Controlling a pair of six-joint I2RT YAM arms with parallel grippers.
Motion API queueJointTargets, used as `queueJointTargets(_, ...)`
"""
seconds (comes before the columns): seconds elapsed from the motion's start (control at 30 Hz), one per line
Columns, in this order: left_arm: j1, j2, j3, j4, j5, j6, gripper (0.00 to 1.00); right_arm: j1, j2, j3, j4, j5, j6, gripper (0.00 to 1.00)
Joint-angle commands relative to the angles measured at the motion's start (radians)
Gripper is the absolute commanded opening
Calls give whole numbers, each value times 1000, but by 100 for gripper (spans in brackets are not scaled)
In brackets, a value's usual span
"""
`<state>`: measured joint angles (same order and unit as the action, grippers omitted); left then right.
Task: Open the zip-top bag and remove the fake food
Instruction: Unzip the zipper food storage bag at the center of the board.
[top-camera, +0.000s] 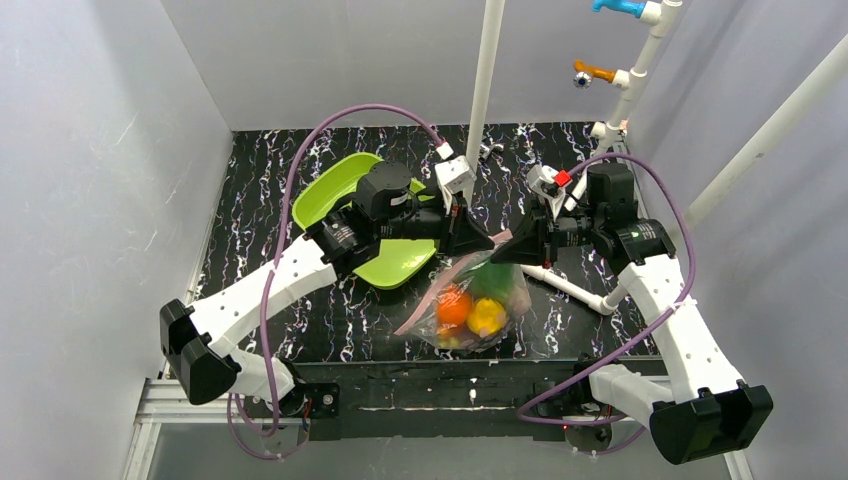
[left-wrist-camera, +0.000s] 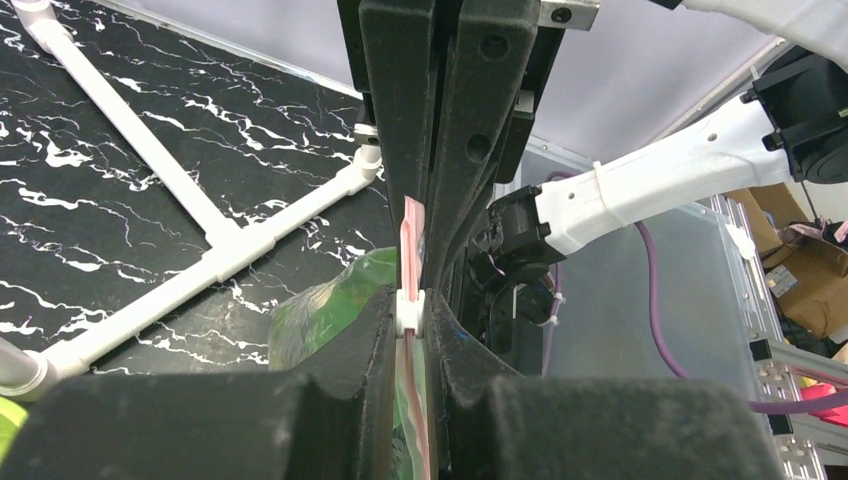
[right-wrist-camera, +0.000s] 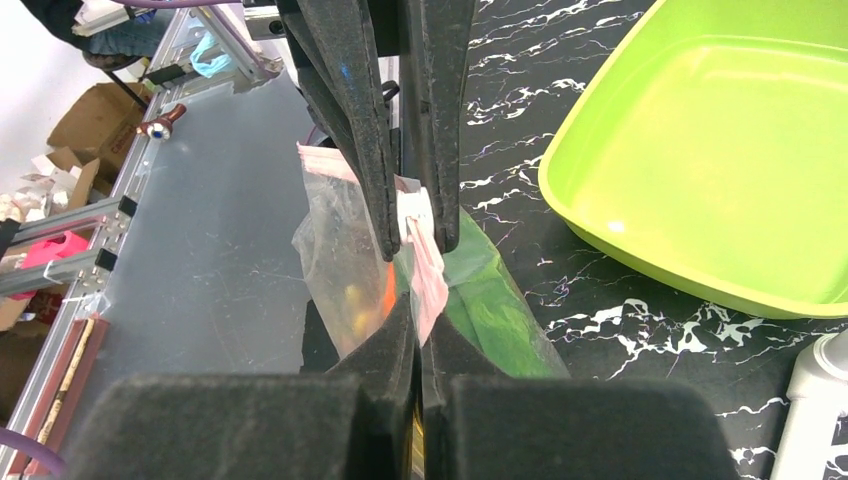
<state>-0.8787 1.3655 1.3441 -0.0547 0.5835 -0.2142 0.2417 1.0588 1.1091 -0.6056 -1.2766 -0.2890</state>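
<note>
Just beside the green tray (top-camera: 338, 186), my left gripper (top-camera: 480, 240) pinches the white slider of the zip-top bag (top-camera: 470, 312) and my right gripper the end of its zip strip, poised to slide it open.

tray (top-camera: 335, 190): one;
zip-top bag (top-camera: 440, 285): one, just right of the tray;
orange (top-camera: 454, 306): one;
lemon (top-camera: 487, 316): one;
green food (top-camera: 495, 281): count unclear;
grippers: two; left gripper (top-camera: 488, 243), right gripper (top-camera: 500, 254)

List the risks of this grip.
1. The left end effector pinches the small slider and the right end effector the zip strip's end close beside it; pulling may slip off the slider rather than open the bag.
2. The zip-top bag hangs from both end effectors, well above the table; freed fake food could roll off.
</note>
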Motion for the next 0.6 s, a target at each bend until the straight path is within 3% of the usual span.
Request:
queueJointTargets(0.0, 22, -73, 35, -124, 4, 51, 0, -21, -23, 85, -29, -4, -41, 1)
queueJointTargets(0.2, 40, -103, 28, -177, 9, 70, 0, -21, -5, 139, -106, 34, -114, 1)
queueJointTargets(0.57, 53, -190, -98, -124, 6, 26, 0, -20, -23, 112, -102, 53, -126, 1)
